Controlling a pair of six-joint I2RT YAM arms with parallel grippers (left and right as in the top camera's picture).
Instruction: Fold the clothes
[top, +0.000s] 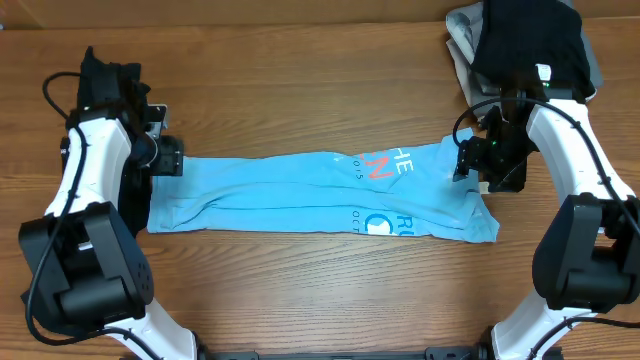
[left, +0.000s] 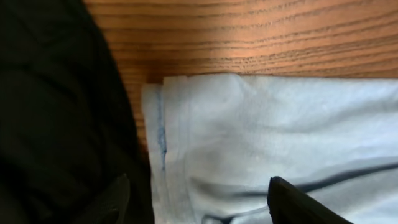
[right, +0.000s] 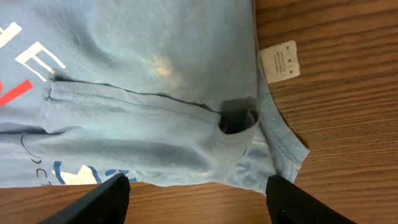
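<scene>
The left arm (top: 82, 170) and right arm (top: 573, 150) bent inward from opposite sides, the left end effector (left: 199, 208) and right end effector (right: 198, 200) each held low with fingers spread wide.

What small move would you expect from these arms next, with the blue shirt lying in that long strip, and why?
Probably both grippers dip and pinch the strip's ends. The T-shirt lies folded lengthwise into a narrow band. The left gripper sits over its hem end and the right gripper over the collar end. Both are open and hold nothing, so a crosswise fold seems next.
</scene>
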